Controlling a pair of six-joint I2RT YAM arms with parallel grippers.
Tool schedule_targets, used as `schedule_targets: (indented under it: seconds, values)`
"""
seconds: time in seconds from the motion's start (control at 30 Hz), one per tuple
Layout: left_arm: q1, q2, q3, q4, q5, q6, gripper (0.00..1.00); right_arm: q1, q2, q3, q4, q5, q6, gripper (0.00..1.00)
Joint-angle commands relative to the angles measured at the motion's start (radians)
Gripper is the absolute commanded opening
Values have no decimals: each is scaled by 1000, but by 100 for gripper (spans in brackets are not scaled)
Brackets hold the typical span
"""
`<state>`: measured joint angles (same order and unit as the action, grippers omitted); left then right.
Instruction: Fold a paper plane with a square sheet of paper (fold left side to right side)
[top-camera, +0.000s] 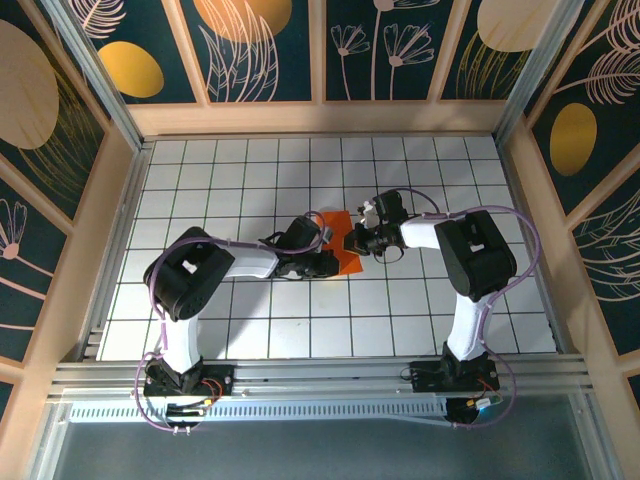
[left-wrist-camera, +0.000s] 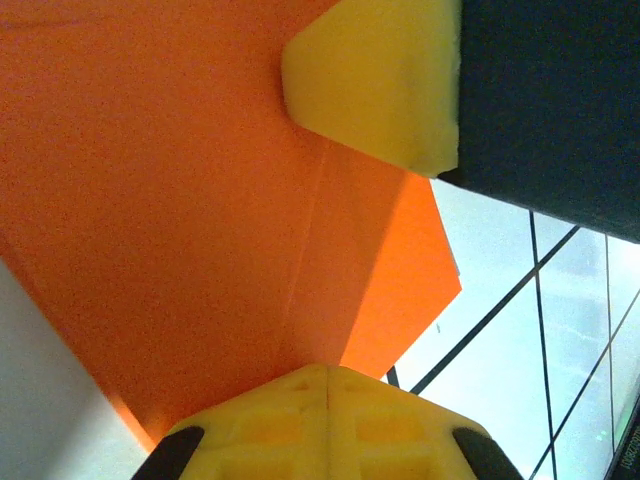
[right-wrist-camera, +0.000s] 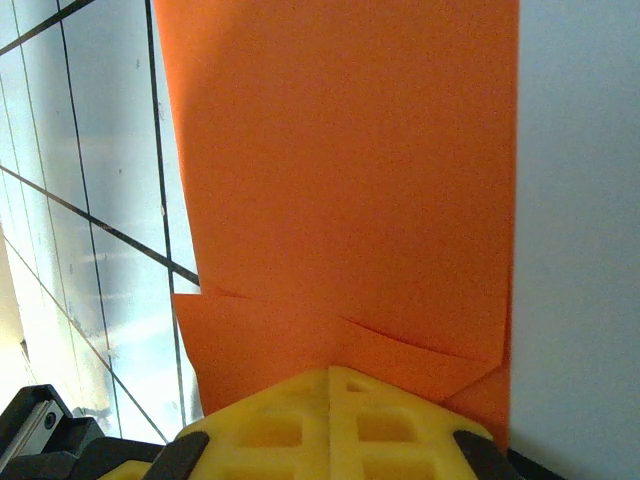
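1. Orange sheet of paper, top view: thin, bright and partly folded. It lies flat near the middle of the white tabletop, between the tips of the left arm and the right arm, which partly cover it. The tabletop is ruled in black grid lines and framed in pale wood. Dark blue wall panels carry gold discs and line-drawn flowers. An aluminium rail runs along the near edge.
2. Left wrist view: the orange sheet of paper shows one straight crease, and a pointed corner juts out to the right over the tabletop. The yellow left fingers are closed together. Another yellow pad lies against the paper and the left fingers sit at the sheet's near edge.
3. Right wrist view: the orange sheet of paper appears as a long plain band with straight sides. Overlapping folded flaps with slanted edges show near the right fingers. The yellow fingers meet the paper's near end; the pair is closed. The gridded tabletop lies to the left.
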<state>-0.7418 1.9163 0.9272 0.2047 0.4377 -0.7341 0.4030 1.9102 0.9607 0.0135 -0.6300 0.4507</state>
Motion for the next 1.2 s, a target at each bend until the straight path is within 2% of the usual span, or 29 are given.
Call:
schedule_targets:
  seconds: [0.0,0.43,0.63,0.73,0.93,1.17]
  values:
    - [4,-10,-58,-47,8,8,6,0,45,-4,-89,87,-20,0]
    - [-12,-116,-152,29,43,-33,6,1,44,-1,-93,85,-21,0]
    - [20,-197,-129,38,30,-65,6,2,39,-6,-89,81,-18,0]
    - [38,-194,-90,11,25,-48,7,4,38,-7,-84,79,-17,0]
    - [40,-86,-8,-21,29,-11,5,6,34,-7,-80,76,-14,0]
    - [39,-8,34,-87,-45,17,3,7,4,-3,-66,54,-8,0]
